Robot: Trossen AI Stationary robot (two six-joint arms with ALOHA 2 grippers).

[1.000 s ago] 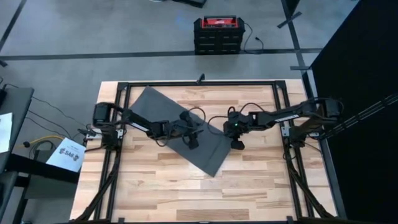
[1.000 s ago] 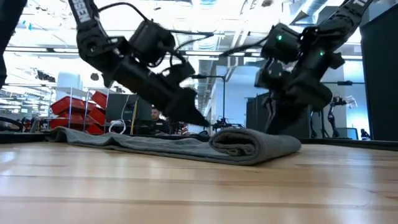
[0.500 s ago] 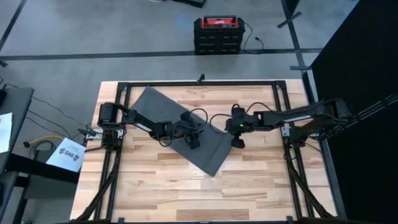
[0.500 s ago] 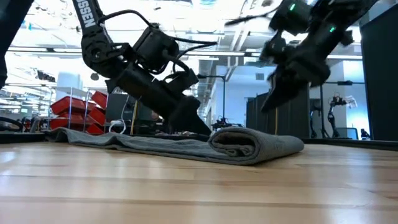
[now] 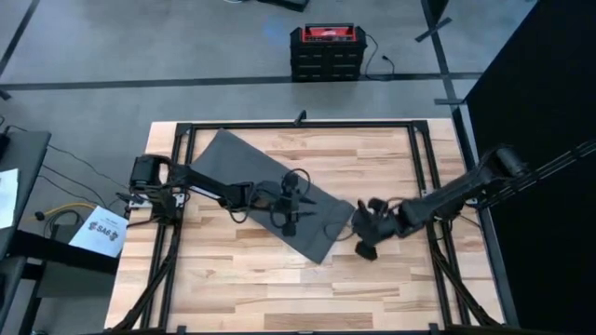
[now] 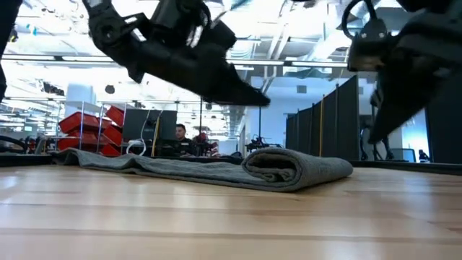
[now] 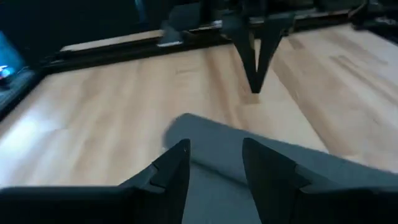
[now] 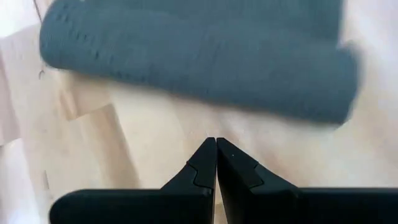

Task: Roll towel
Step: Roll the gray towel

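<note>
My left gripper point(image 5: 291, 223) hangs above the towel point(image 5: 270, 191), its fingers point(image 7: 174, 171) spread apart and grasping nothing; the grey cloth lies directly under and just beyond my fingertips, with the rolled end ahead of them. My right gripper point(image 5: 365, 244) sits off the cloth over bare table point(image 5: 391, 288), just beside the rolled end, its fingers point(image 8: 205, 165) pressed together tip to tip on nothing, and the roll point(image 8: 199, 56) lies across in front of them, near but not touching. In the low view the roll point(image 6: 289, 167) is only a short curl at one end while the rest trails flat behind it, so I judge most of the rolling remains. Neither of my grippers is pinning that curl, and soft cloth may relax and unfurl. If my left fingers come down on the flat part instead of the curl, they could drag the whole towel across the smooth wood. If my right closed tips push at only one end, the roll may skew into a cone.
</note>
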